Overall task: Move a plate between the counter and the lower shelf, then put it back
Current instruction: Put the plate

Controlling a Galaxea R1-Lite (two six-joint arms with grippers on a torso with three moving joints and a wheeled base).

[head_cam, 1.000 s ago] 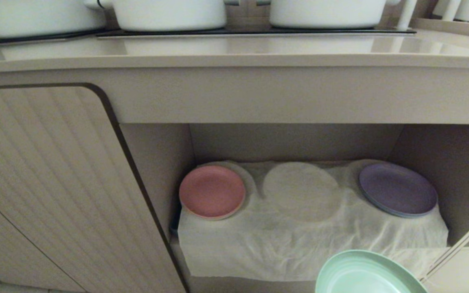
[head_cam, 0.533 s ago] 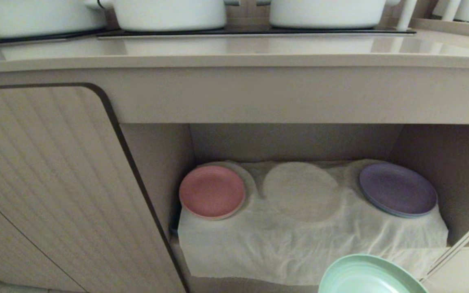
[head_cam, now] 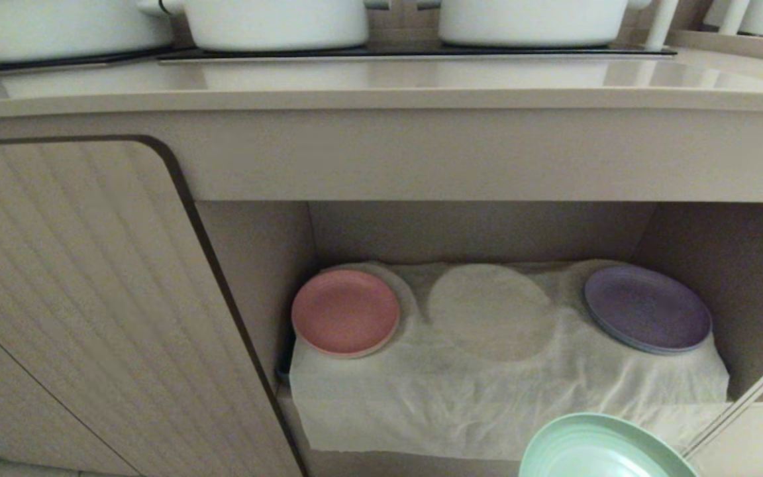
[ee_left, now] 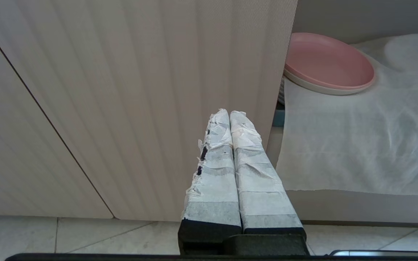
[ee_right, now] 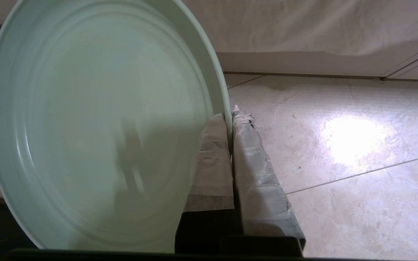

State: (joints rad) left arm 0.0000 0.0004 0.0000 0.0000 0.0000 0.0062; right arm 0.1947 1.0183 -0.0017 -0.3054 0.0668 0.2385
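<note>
Since a second ago the plate [head_cam: 603, 450] has sunk a little toward the bottom edge of our head view, and the dark bit of our right arm at the right edge has slid further out of sight; the cupboard has not shifted. We hold the plate by its rim in our right gripper [ee_right: 230, 114], whose taped fingers [ee_right: 212, 159] are clamped together on the edge, one on the inner face and one behind it. It hangs in the air in front of and below the lower shelf [head_cam: 487, 397], above the tiled floor [ee_right: 339, 163], touching neither shelf nor counter [head_cam: 381, 83]. On the shelf's white cloth [head_cam: 507, 404] the pink plate [head_cam: 345, 311] sits at the left and the purple plate [head_cam: 646, 308] at the right, with a bare round mound [head_cam: 491, 308] between them. White pots [head_cam: 275, 20] stand on the black hob [head_cam: 414, 52] at the back of the counter. Our left gripper [ee_left: 229, 113] is parked low, before the ribbed cupboard door [ee_left: 140, 90] left of the shelf, its taped fingers pressed together on nothing, with the pink plate showing past the door's edge.
</note>
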